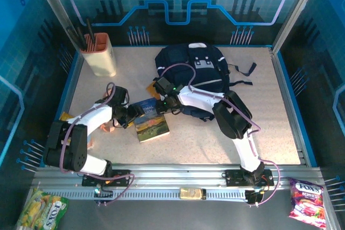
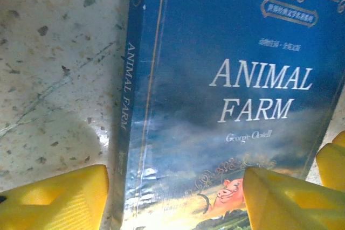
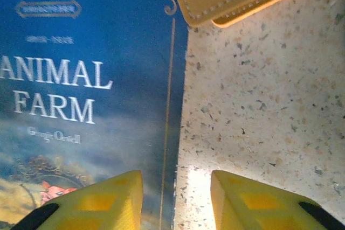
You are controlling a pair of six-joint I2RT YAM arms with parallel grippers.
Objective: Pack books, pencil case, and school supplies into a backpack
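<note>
Left hand astride Animal Farm spine (jaws apart), right hand astride fore-edge

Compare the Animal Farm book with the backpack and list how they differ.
Size: the backpack is far bigger than the book.
Build: the backpack is bulky navy fabric with black straps; the book is thin and flat, with a printed landscape cover.
Place: the book lies mid-table; the backpack lies farther back and to the right.
Both rest on the table and are mostly blue.
</note>
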